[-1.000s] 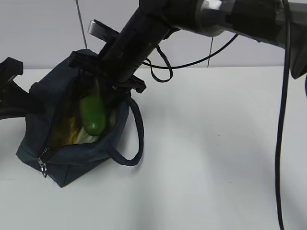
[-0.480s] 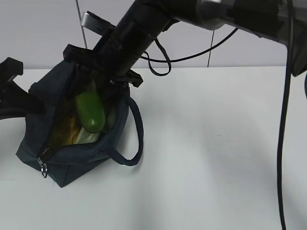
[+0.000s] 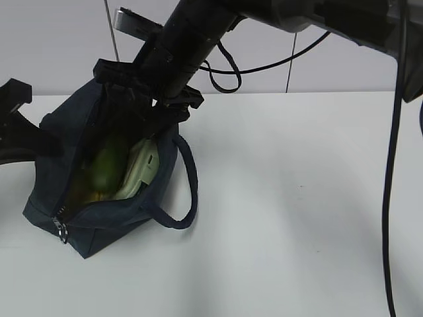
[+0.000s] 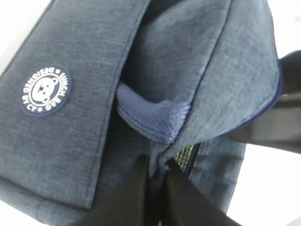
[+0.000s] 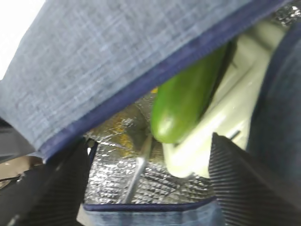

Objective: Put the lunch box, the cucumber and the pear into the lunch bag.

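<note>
The navy lunch bag stands open at the table's left. The dark green cucumber lies free inside it, leaning on the pale green lid of the lunch box. A bit of yellow low in the bag looks like the pear. My right gripper reaches across into the bag's mouth. It is open, its ribbed fingers apart with only foil lining between them, and the cucumber hangs just beyond. My left gripper is shut on the bag's rim.
A loop handle of the bag droops onto the white table at the bag's right side. The metal zipper pull hangs at the front corner. Black cables trail down at the right.
The cucumber has left my right gripper and dropped deeper into the bag. The jaws have spread wider and lifted slightly. The lunch box lid now shows. The left arm has not moved.
</note>
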You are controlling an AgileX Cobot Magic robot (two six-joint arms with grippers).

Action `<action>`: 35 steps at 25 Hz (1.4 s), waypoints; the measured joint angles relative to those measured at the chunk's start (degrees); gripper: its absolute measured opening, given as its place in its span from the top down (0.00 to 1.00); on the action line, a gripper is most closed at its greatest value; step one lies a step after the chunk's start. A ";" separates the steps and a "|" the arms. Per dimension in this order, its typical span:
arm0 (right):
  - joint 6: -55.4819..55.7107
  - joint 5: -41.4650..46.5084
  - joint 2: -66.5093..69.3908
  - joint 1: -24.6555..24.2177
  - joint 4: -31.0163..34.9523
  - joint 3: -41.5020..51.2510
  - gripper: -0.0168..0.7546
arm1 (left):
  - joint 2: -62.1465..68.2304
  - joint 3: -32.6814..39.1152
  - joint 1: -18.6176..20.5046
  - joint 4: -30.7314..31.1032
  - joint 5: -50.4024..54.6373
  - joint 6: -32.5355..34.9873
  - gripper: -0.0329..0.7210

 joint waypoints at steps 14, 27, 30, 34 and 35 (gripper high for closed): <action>-0.30 0.34 -4.06 0.00 -5.40 -2.16 0.40 | 0.00 0.00 0.00 0.14 -0.24 0.00 0.96; 0.07 0.78 -7.50 0.00 -11.93 -2.26 0.77 | 0.00 0.00 0.00 0.18 -1.13 0.15 0.96; 2.34 0.78 -7.60 0.00 -13.88 -2.26 0.77 | 0.00 0.00 0.00 0.18 -1.39 0.97 0.96; 3.97 0.78 -8.39 0.02 -16.43 -2.26 0.77 | 0.00 0.00 0.00 0.18 -1.63 1.44 0.96; 4.58 0.88 -8.92 0.12 -17.76 -2.26 0.76 | 0.00 0.00 0.00 0.18 -1.90 1.52 0.96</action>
